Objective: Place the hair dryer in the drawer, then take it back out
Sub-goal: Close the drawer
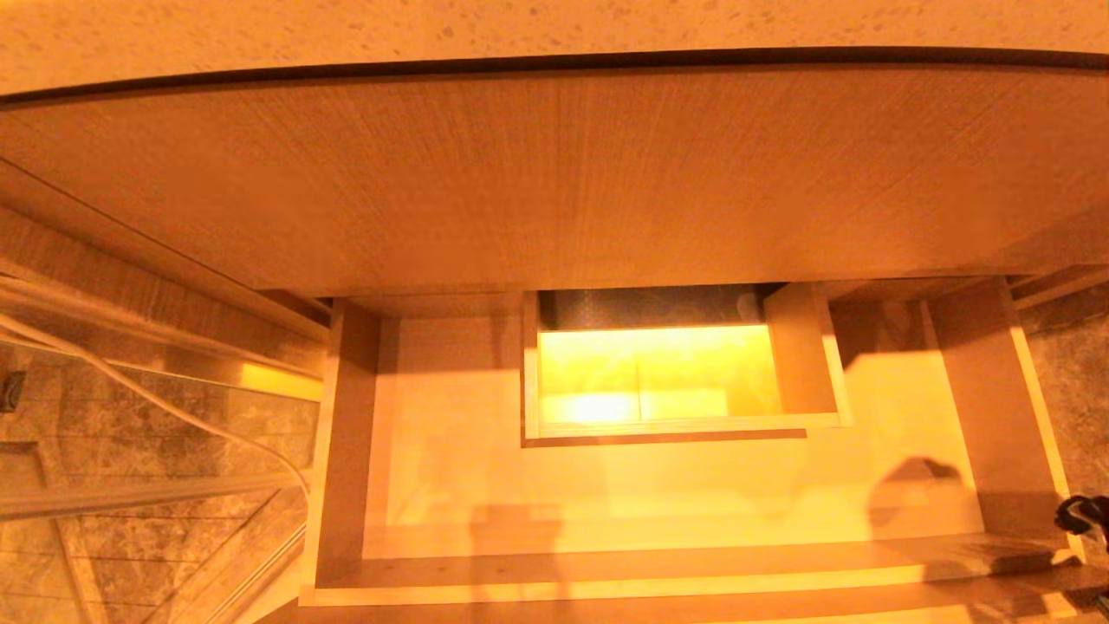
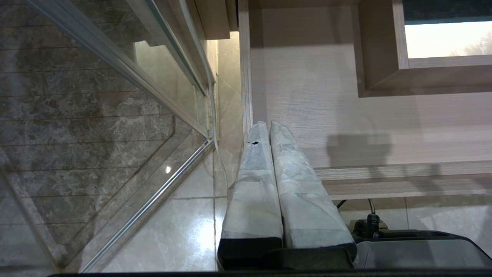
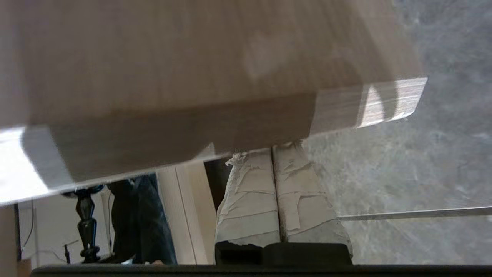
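Light wood grain fills most of the head view: the drawer [image 1: 658, 511] stands pulled out below the speckled counter [image 1: 554, 26], its floor bare around a boxed cut-out [image 1: 667, 373] lit bright inside.

Left side: glass panel [image 1: 156, 407] and marble floor. Left claw [image 2: 269, 127], seen in its wrist view, hangs parked over the drawer's left edge, taped fingers [image 2: 253, 192] pressed together, nothing between them.

Middle: the hair dryer is in none of the three views. Not in the drawer, not in the cut-out, not in either claw. Where it lies cannot be told.

Right side: only a dark scrap of the right arm [image 1: 1083, 513] shows at the head view's edge, beside the drawer's right front corner. In its wrist view the right claw [image 3: 273, 152] is closed and empty, tips at the underside of a wood panel edge [image 3: 230, 127]; contact cannot be told.

Judgement on handling: a smooth plastic dryer should be light and stiff but slippery, with weight toward the barrel. Best hold is probably across the handle or the narrow barrel, away from the mesh end.
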